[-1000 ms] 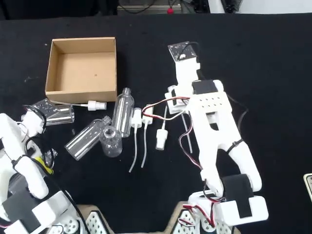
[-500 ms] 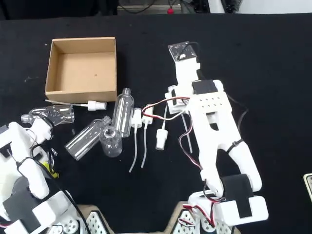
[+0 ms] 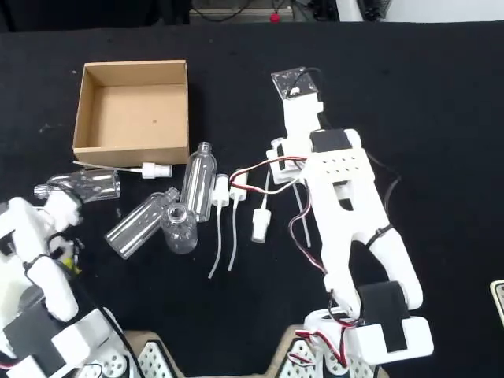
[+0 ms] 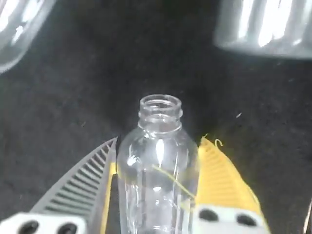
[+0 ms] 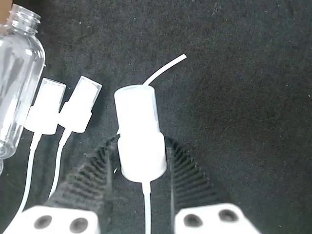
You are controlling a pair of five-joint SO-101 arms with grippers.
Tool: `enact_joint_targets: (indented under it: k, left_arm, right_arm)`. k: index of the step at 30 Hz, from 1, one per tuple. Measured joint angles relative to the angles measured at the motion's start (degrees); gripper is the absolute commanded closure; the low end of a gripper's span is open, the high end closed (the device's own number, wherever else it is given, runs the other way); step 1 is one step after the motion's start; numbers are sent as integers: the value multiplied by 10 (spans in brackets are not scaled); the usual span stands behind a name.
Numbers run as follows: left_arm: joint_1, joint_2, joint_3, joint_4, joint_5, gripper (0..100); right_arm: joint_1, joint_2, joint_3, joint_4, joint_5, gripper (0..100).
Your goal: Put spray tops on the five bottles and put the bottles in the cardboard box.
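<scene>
Left gripper (image 4: 158, 141) is shifting slightly; right gripper (image 5: 141, 141) is staying put.
Left fingers (image 4: 219, 180) are gripping a bottle (image 4: 158, 185), right fingers (image 5: 187, 170) a spray top (image 5: 140, 131).

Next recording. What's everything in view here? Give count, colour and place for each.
cardboard box: one, brown, open, far left part of the table.
bottles: five seen, clear; one bottle in the left hand, three lying and one standing in front of the box.
spray tops: five, white; one spray top in the right hand, one against the box front, three right of the bottles.
cloth: one, black, covering the table.
arms: two, white; left hand shut on a bottle, right hand shut on a spray top.
</scene>
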Motion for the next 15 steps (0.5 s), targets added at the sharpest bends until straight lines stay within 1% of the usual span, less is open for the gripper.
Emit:
enact_joint_targets:
  k: [5, 7, 10, 12, 15]
  left_arm:
    - [-34, -51, -43, 45, 0, 912]
    - [-40, -83, -48, 69, 0, 912]
    - [-37, -138, -48, 78, 1, 912]
    - [-37, -178, -48, 73, 18, 913]
    - [-6, -236, -18, 40, 76, 913]
  right_arm:
    - [0, 0, 0, 0, 0, 977]
    - [0, 0, 0, 0, 0, 977]
    - [0, 0, 0, 0, 0, 977]
    - [0, 0, 0, 0, 0, 977]
    - [0, 0, 0, 0, 0, 977]
